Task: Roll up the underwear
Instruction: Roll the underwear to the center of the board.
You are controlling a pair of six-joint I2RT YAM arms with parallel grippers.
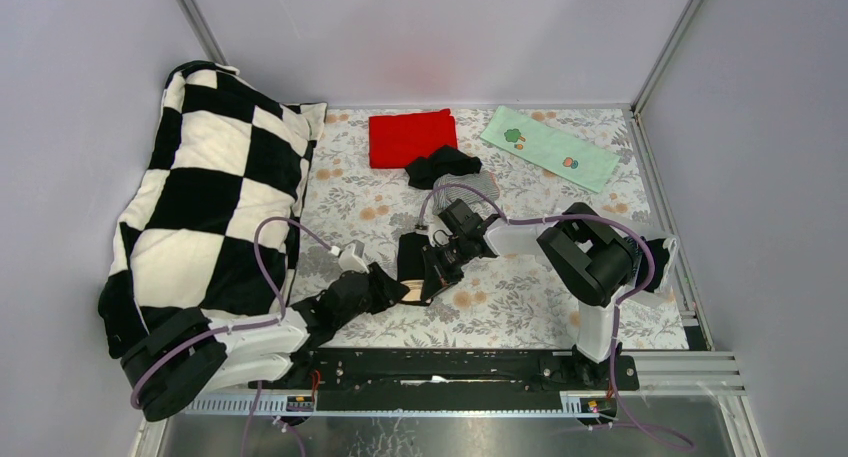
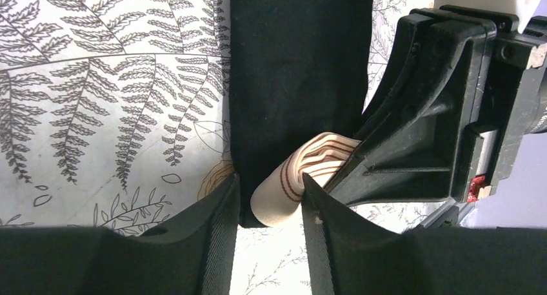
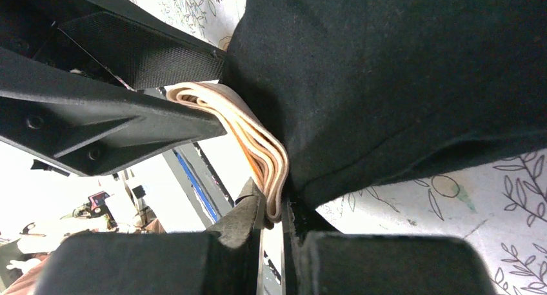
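1. Your right gripper [image 3: 273, 208] has its jaws closed tight on the folded cream waistband [image 3: 261, 143] of the black underwear [image 3: 400, 82] — the band's layers are pinched edge-on between the tips
2. Your left gripper [image 2: 269, 186] has its jaws part-way apart around the same striped band end. The fold lies between both fingers [image 2: 216, 224], but you cannot tell whether they are truly squeezing it
3. The two grippers meet nose to nose at the near end of the garment, just beside each other
4. The black underwear lies as a long narrow strip in the middle of the floral sheet [image 1: 500, 307], with the waistband end lifted between the jaws
5. Farther back you have a crumpled black pair [image 1: 442, 165] touching a grey pinstriped pair [image 1: 470, 189]. The red cloth [image 1: 412, 139] is just behind them and the pale green printed cloth [image 1: 548, 147] lies off to the right
6. A black-and-white checked pillow [image 1: 210, 192] fills the left side — well apart from both grippers
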